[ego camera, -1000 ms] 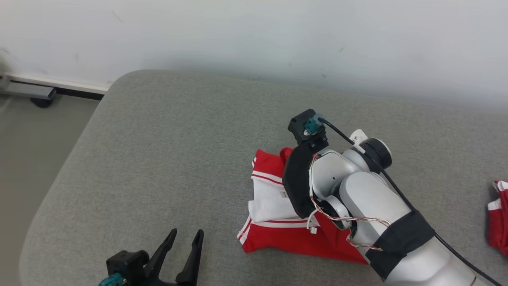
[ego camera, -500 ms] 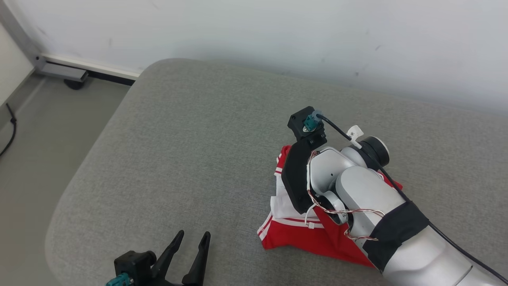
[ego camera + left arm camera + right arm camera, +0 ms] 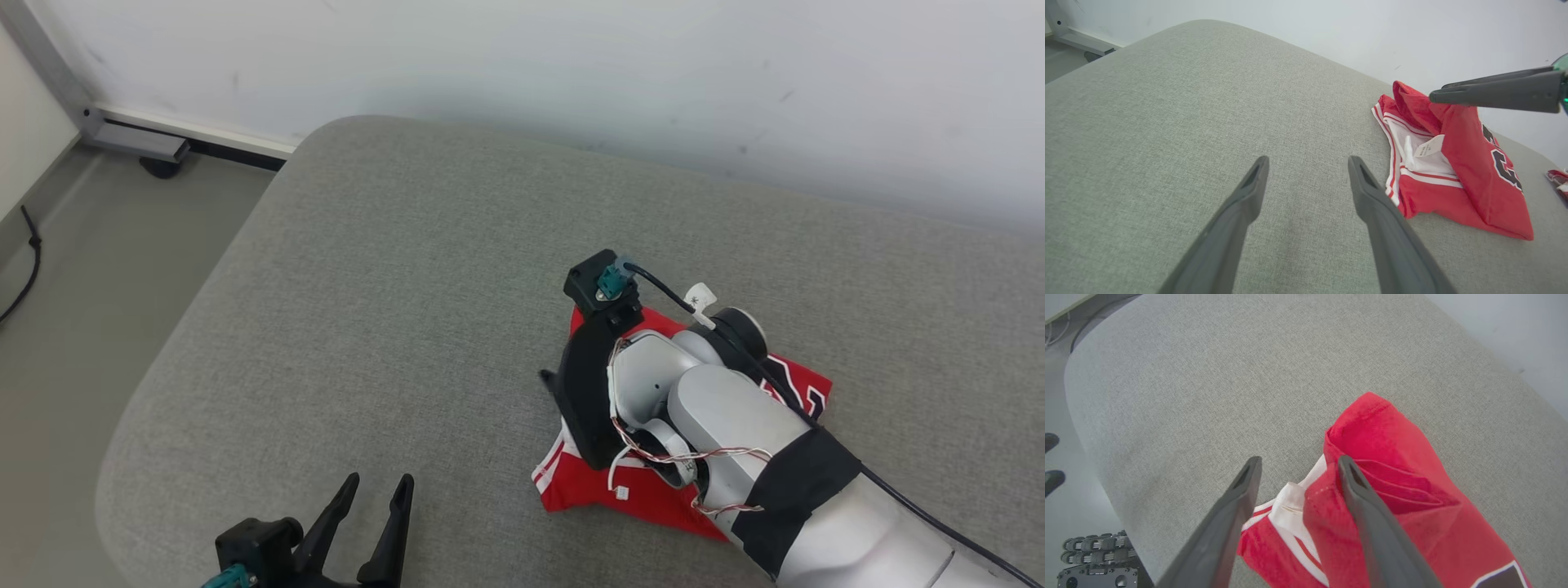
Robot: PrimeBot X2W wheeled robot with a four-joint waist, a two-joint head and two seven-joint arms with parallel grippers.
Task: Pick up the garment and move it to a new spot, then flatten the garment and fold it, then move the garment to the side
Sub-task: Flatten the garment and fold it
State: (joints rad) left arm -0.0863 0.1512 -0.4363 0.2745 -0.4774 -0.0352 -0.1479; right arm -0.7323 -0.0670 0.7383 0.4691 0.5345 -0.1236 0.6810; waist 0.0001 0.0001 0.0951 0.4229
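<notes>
Head view: the garment (image 3: 588, 490) is lying at about 4 o'clock on the grey cushion (image 3: 392, 286), mostly under my right arm (image 3: 718, 408). The left tool (image 3: 378, 482) is idling at 7 o'clock, fingers spread, carrying nothing. Loose wrist wires (image 3: 694, 453) are dangling right over the cloth, so I'm expecting a snag if I go dragging sideways. Bare cushion is running wide from 9 to 11 o'clock. The rounded edge is dropping to the floor (image 3: 82, 327) at 9, and the wall (image 3: 571, 65) is closing things off at 12.

Left wrist view: the right tool (image 3: 1431, 96) is coming in at 2 o'clock, tips at a raised peak of red cloth. I can't tell whether it's touching or just beside. That flap is standing up, not lying flat, and I'm judging it could flop open or ride up with the tool. Another red piece (image 3: 1557, 179) is sitting at 3 o'clock, well apart.

Right wrist view: the right tool's (image 3: 1299, 460) fingers are standing spread, pinching nothing. Cloth is lying on both sides of one finger, so pulling out at an angle is risking a hook and a wrecked fold. I'm favouring a straight lift.
</notes>
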